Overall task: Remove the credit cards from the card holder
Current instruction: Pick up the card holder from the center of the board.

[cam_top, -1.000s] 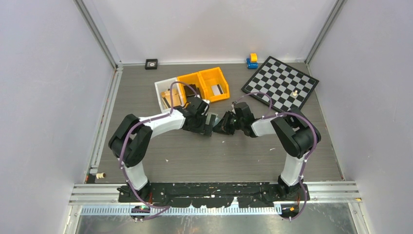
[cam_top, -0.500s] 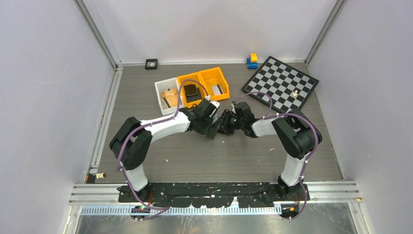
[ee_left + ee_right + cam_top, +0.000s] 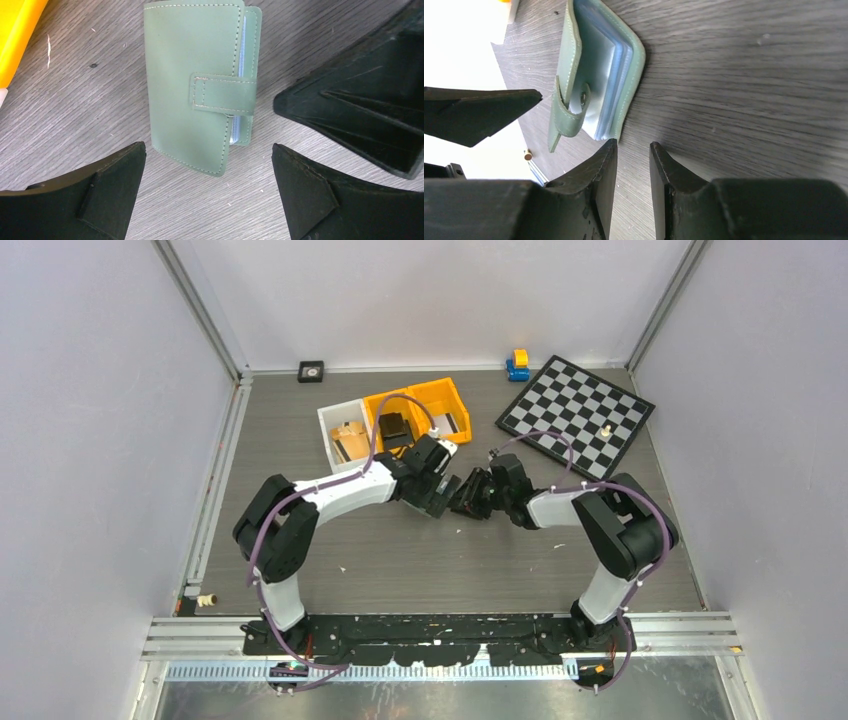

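Pale sage-green stitched folding card holder (image 3: 195,90) lies partly open on grey wood-grain table (image 3: 75,125), just ahead of left gripper (image 3: 207,150), set wide apart, and right gripper (image 3: 631,145), barely parted, empty; judged light, floppy, sleeves slick, so pinch strap tab (image 3: 222,92).

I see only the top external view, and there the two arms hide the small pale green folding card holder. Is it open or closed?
Observer: Partly open. The pale green card holder lies flat on the grey wood-grain table, with its strap unfastened.
Operator: Does a gripper hold it?
Observer: No. The left gripper is wide open, with one finger on each side of the holder's end, and is not gripping it.
Operator: And the other arm?
Observer: The right gripper is only slightly open and empty. Its tips are next to the corner where the clear light-blue sleeves show.
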